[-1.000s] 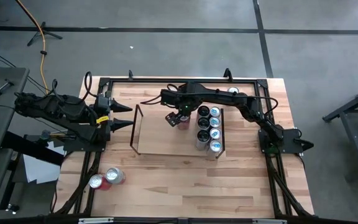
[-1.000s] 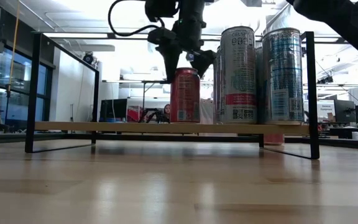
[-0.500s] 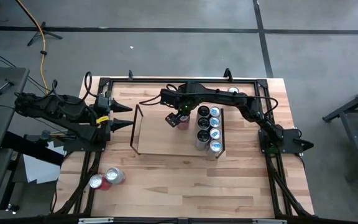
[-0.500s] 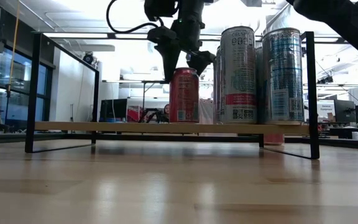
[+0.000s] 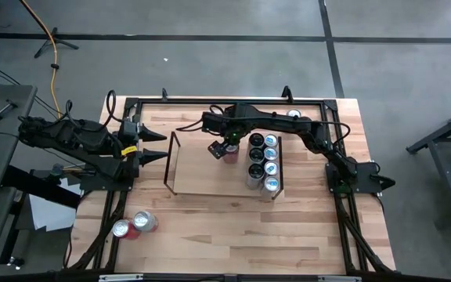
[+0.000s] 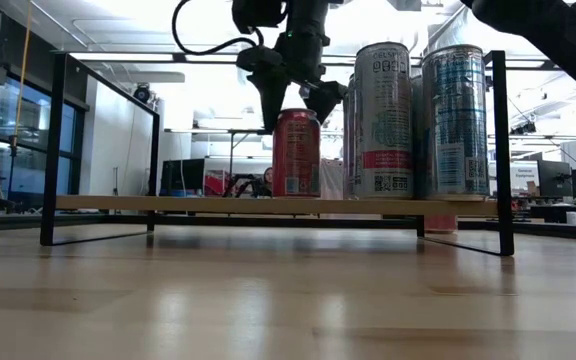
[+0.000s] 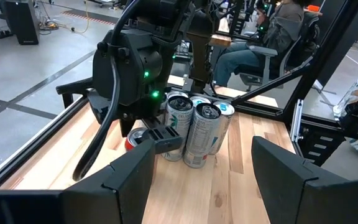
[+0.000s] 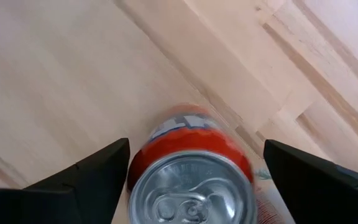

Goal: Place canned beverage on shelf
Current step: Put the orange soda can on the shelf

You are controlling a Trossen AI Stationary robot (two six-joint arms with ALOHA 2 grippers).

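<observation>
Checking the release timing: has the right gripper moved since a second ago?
No. In the low view the right gripper has stayed at the same height, judged against the top of the red can standing on the shelf, fingers spread clear.

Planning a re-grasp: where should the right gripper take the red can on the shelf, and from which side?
Probably from straight above, fingers on opposite sides of the red can, near its top. It stands upright on the shelf, with tall cans close on one side. The right gripper hangs open just above it.
</observation>
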